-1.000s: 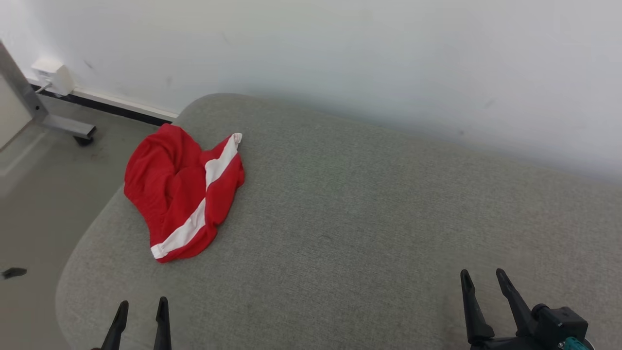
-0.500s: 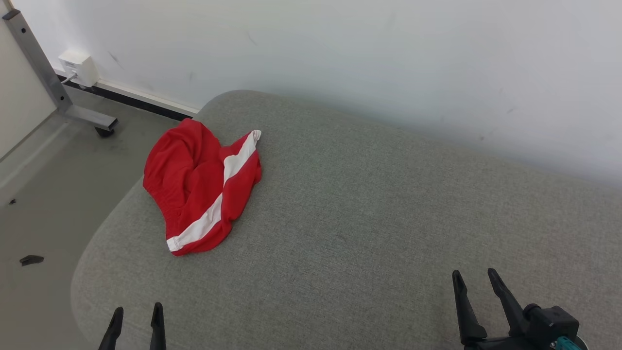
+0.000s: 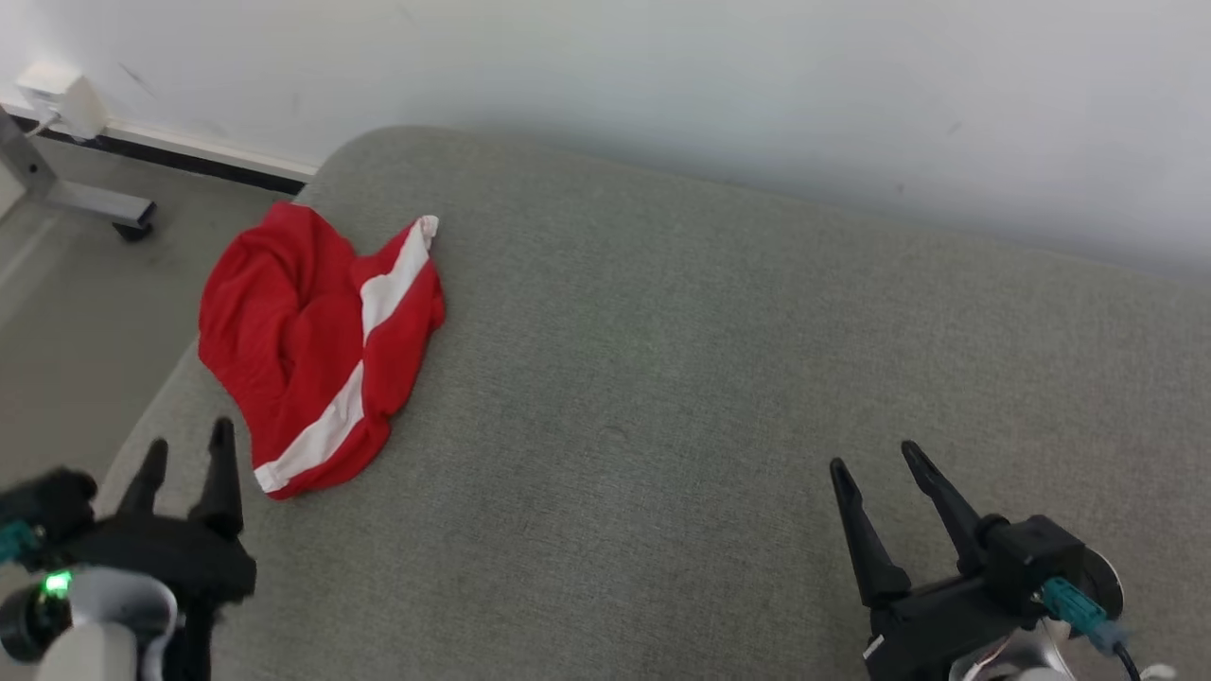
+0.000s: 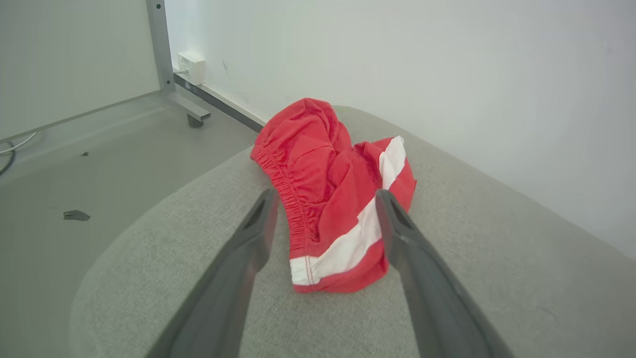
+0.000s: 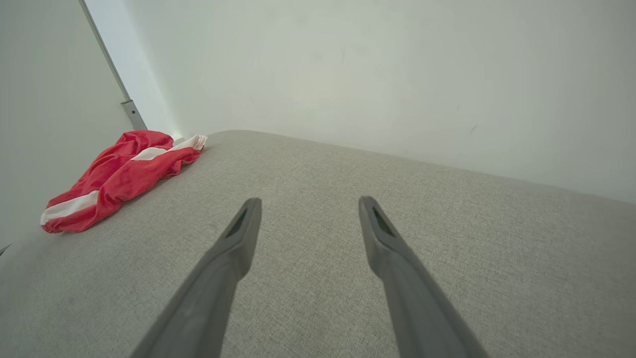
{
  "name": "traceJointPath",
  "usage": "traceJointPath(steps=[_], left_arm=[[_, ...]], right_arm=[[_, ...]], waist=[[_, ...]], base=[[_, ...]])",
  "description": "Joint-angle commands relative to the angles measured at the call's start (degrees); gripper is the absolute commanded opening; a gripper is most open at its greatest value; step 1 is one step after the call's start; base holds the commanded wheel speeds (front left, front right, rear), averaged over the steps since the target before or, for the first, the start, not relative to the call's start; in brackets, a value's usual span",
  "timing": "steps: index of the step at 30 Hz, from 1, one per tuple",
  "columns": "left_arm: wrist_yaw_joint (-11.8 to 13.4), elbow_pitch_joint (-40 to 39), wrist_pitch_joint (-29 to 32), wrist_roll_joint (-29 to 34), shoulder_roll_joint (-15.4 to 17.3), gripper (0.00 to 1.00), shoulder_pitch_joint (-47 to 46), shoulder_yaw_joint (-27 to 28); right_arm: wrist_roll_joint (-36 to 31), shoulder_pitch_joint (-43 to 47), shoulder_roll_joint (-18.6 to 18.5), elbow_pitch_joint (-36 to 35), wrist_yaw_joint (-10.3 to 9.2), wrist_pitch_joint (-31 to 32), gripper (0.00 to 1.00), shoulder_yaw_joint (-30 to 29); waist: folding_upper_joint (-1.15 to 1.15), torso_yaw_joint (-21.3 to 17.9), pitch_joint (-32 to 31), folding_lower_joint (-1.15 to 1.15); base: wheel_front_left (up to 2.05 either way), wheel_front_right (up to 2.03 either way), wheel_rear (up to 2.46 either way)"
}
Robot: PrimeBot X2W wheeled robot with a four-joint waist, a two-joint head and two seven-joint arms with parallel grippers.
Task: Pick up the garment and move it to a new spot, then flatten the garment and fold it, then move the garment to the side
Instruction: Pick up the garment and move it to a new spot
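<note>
The garment (image 3: 317, 340) is red with a white stripe and lies crumpled near the far left corner of the grey cushioned surface (image 3: 662, 378). In the left wrist view the garment (image 4: 333, 189) shows an elastic waistband on its left side. My left gripper (image 3: 186, 440) is open, its tips just short of the garment's near end, nothing between the fingers. My right gripper (image 3: 875, 459) stands open over bare cushion at the lower right, far from the garment (image 5: 119, 176). In the wrist views the left gripper (image 4: 325, 196) and right gripper (image 5: 308, 204) both show spread fingers.
A white wall (image 3: 757, 85) runs along the cushion's far edge. Grey floor (image 3: 76, 312) lies off the cushion's left edge, with a metal frame leg on a caster (image 3: 85, 200) and a white wall box (image 3: 61, 95). A dark scrap (image 4: 76, 215) lies on the floor.
The head camera has shifted. My left arm has come up and forward, its tips now close to the garment's near end. The right gripper shows further up the picture. The garment lies unchanged.
</note>
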Motion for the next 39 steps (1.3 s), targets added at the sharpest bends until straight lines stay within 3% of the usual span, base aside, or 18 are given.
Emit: traceJointPath(steps=[1, 11, 15, 19, 25, 26, 28, 31, 39], left_arm=[[0.5, 1.3, 2.1, -1.3, 0.4, 1.00, -2.9, 0.7], [3.6, 11.4, 20.2, -13.6, 6.6, 1.00, -19.0, 8.8], [7.0, 14.4, 27.0, -19.1, 8.1, 1.00, -20.9, 13.4], [10.5, 15.7, 30.0, -22.5, 9.0, 1.00, -21.9, 17.1], [13.0, 17.4, 34.5, -24.1, 8.8, 1.00, -19.7, 18.0], [12.9, 17.3, 35.1, -23.9, 8.8, 0.47, -19.1, 17.7], [13.0, 17.1, 35.6, -23.4, 9.0, 0.00, -18.0, 17.2], [12.8, 15.6, 36.5, -24.2, 8.8, 0.00, -17.2, 17.5], [11.7, 4.4, 36.7, -22.7, 12.6, 0.00, -16.4, 16.9]], right_arm=[[-0.4, -1.3, -0.7, -0.7, -0.12, 0.6, 1.00, 0.8], [-1.1, -7.8, -2.2, -5.1, -0.12, 3.0, 1.00, 6.4], [-1.1, -9.2, -1.7, -5.5, -0.12, 2.5, 1.00, 8.2], [-0.6, -9.9, -1.0, -4.6, -0.12, 1.7, 1.00, 9.0], [-0.3, -9.9, -0.1, -3.0, -0.12, 0.1, 1.00, 8.9], [-0.3, -10.0, 0.0, -2.7, -0.12, 0.0, 1.00, 8.8], [-0.1, -10.2, 0.0, -2.2, -0.12, -0.5, 1.00, 8.8], [0.3, -10.1, 0.2, -1.4, -0.12, -1.0, 1.00, 8.8], [1.5, -8.3, 0.8, 1.2, -0.12, -2.4, 1.00, 8.6]], waist=[[-0.01, -4.6, 5.5, 0.00], [-0.01, -13.9, 15.9, 0.00], [-0.01, -17.1, 18.6, 0.00], [-0.01, -19.3, 20.2, 0.00], [-0.01, -20.9, 20.2, 0.00], [-0.01, -21.0, 20.0, 0.00], [-0.01, -21.1, 19.3, 0.00], [-0.01, -20.9, 17.9, 0.00], [-0.01, -18.8, 12.2, 0.00]], base=[[0.00, 0.00, 0.00], [0.00, 0.00, 0.00], [0.00, 0.00, 0.00], [0.00, 0.00, 0.00], [0.00, 0.00, 0.00], [0.00, 0.00, 0.00], [0.00, 0.00, 0.00], [0.00, 0.00, 0.00], [0.00, 0.00, 0.00]])
